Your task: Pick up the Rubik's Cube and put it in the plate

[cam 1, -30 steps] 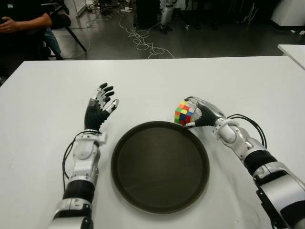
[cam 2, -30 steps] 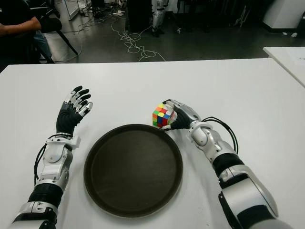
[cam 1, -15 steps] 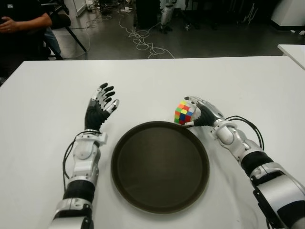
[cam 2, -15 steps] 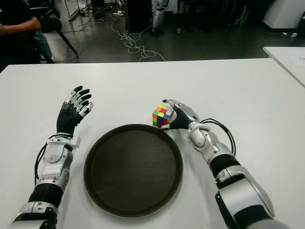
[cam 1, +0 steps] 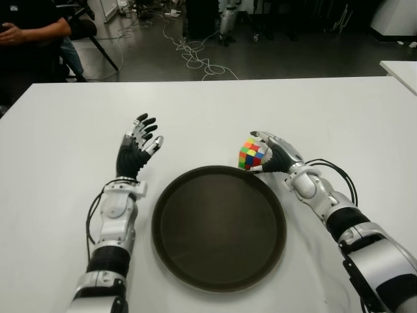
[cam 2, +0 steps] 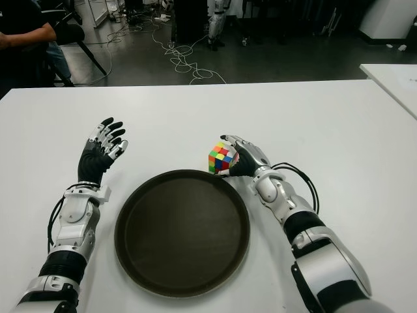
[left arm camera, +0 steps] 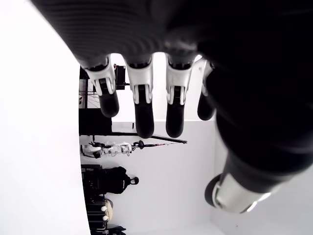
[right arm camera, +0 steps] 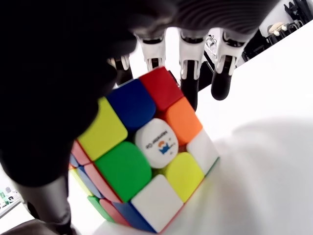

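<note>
Fingers of the right hand (cam 1: 272,154) curl round the Rubik's Cube (cam 1: 253,154), gripping it just past the far right rim of the plate (cam 1: 219,226) — a dark round tray on the white table (cam 1: 195,111); whether the cube touches the table cannot be told (a corner sits close to it in the right wrist view); the left hand (cam 1: 135,151) shows left of the plate, fingers spread, holding nothing.

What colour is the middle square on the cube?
White, with a small logo, on the Rubik's Cube; clearest in the right wrist view.
</note>
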You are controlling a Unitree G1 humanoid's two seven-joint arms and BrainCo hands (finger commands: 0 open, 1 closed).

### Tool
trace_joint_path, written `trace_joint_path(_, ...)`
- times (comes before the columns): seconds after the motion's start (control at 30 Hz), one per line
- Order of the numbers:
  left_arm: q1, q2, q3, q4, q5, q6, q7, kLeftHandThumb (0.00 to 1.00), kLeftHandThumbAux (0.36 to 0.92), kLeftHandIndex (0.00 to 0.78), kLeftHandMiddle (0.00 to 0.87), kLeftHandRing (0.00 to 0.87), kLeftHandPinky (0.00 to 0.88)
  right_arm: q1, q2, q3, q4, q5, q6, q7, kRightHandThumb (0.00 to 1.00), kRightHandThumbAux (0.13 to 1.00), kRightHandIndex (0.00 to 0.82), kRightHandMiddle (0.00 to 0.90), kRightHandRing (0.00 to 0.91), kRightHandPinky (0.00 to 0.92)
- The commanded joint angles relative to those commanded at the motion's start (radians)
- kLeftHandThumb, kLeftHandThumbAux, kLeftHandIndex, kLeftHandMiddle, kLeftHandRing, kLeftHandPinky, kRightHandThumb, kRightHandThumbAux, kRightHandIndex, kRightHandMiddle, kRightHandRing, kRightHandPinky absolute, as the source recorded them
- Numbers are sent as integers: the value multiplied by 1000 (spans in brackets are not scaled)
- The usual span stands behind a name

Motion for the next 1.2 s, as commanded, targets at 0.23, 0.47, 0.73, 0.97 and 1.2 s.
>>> trace_joint_path(0.23, 1, 1, -2, 1, 4, -5, 2, 13, 753, 141, 198, 155, 89, -2, 4, 2, 8, -5, -8, -25, 0, 711, 133, 187, 216, 246)
trace_joint_path(0.47, 1, 1, -1, 1, 3, -13, -4, 12, 771, 144, 201, 156, 95, -7, 3, 12, 18, -15, -18, -40, 0, 708, 133, 186, 216, 241)
trace_joint_path(0.73, 3, 1, -3, -5, 6, -8, 0, 19, 773, 146, 205, 160, 92, -10, 5, 18, 31, -17, -37, -54, 0, 738, 147, 196, 224, 246)
trace_joint_path(0.97, 2, 2, -1, -4, 8, -2, 6, 18, 779, 154, 210, 166, 102, -6, 18, 16, 29, -10, -42, -59, 0, 765, 157, 204, 229, 260)
trace_joint_path(1.2, 1, 1, -1, -2, 5, -4, 4, 16, 777, 153, 210, 167, 97, -8, 23, 20, 32, -15, -46, -67, 0, 774, 160, 205, 229, 251)
